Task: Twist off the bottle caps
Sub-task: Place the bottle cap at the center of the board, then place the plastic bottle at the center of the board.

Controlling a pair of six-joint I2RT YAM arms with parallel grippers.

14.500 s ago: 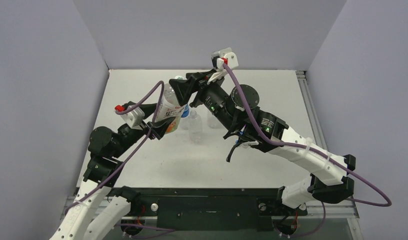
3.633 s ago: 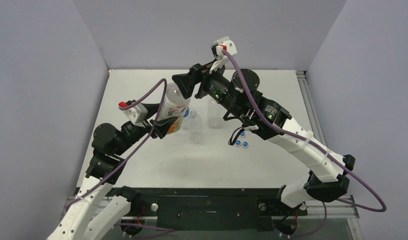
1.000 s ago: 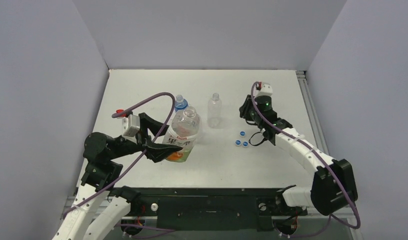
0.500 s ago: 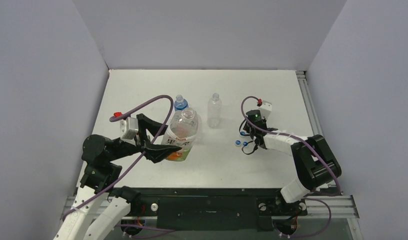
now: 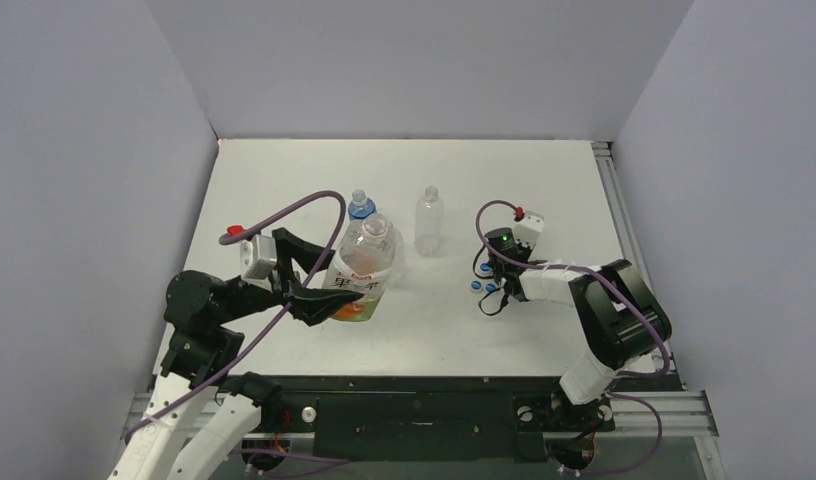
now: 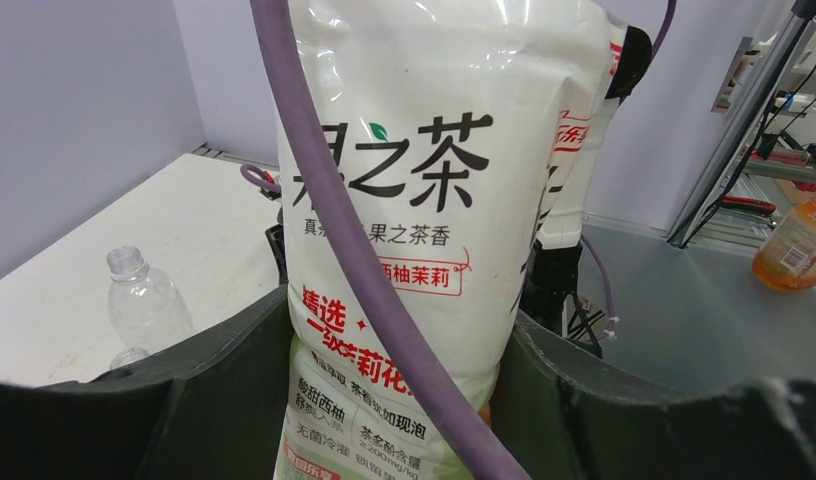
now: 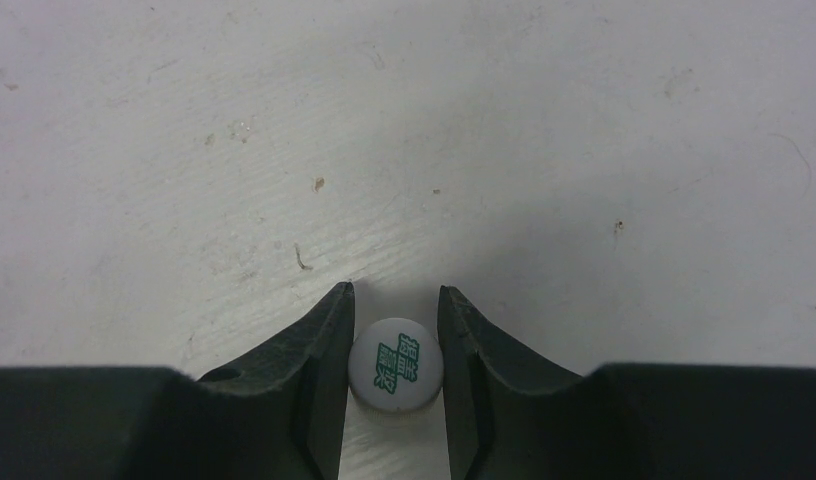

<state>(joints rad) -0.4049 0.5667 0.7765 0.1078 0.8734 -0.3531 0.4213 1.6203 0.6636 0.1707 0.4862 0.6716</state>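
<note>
My left gripper (image 5: 322, 298) is shut on the wide bottle (image 5: 362, 272) with the orange-and-green label, which stands upright with an open neck. The bottle's label (image 6: 404, 250) fills the left wrist view between my fingers (image 6: 224, 390). My right gripper (image 5: 492, 278) is low at the table, its jaws closed on the white cap (image 7: 395, 375), which touches the table (image 7: 404, 150). Three blue caps (image 5: 476, 286) lie beside it. The blue-labelled bottle (image 5: 361, 207) has no cap. A plain bottle (image 5: 429, 220) stands open; it also shows in the left wrist view (image 6: 144, 300).
Purple cables loop over both arms, one crossing the left wrist view (image 6: 364, 260). An orange bottle (image 6: 799, 245) stands off the table at the far right of that view. Grey walls close in the table (image 5: 544, 180) on three sides.
My right arm has swung down from high over the bottles to the table on the right, carrying the white cap. My left gripper moved the wide bottle and now holds still.
</note>
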